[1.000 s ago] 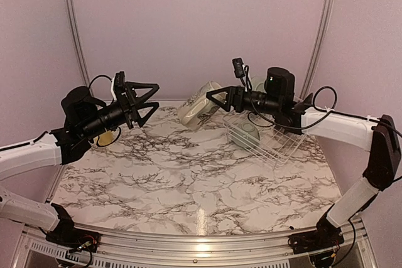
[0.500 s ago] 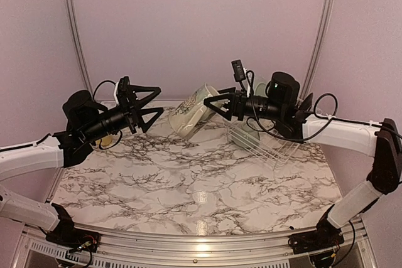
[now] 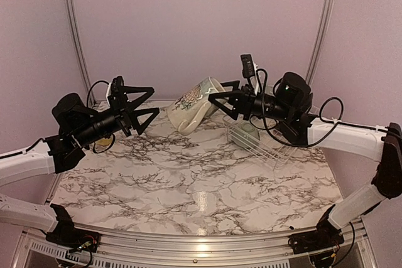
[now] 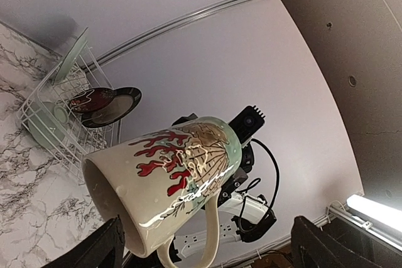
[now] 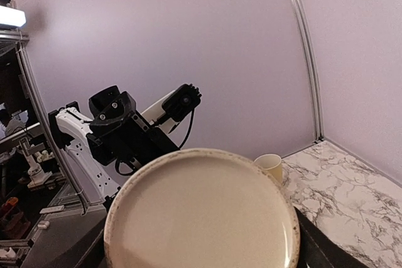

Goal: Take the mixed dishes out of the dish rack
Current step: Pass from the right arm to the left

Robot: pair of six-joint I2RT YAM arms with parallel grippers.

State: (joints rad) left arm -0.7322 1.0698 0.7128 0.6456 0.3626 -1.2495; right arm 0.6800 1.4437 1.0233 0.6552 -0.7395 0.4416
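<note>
Left gripper (image 3: pixel 156 99) hangs above the marbled table (image 3: pixel 188 199), left of centre in the overhead view. Its two fingers are spread wide with nothing between them, and they point across at the mug. Just right of it, at the middle of the frame, the right gripper (image 3: pixel 218 106) has hold of the cream printed mug (image 3: pixel 188 105) by its base end. The mug is up off the table and tipped over, its mouth turned toward the left arm. From the left wrist camera the mug (image 4: pixel 176 180) fills the centre, with red coral branches on its side and the handle hanging down. The right wrist camera sees mostly its round flat bottom (image 5: pixel 201 218), with a finger at each lower corner.

Further back, on the right, the dish rack (image 3: pixel 273 147) sits on the table. The pale-green bowl (image 4: pixel 41 123) lies inside it. A dark-rimmed red plate (image 4: pixel 91 100) stands up out of its wires, and the pale-green plate (image 4: pixel 71 58) leans at its far end. The small yellow mug (image 5: pixel 271 166) stands on the marble, well apart from the rack.
</note>
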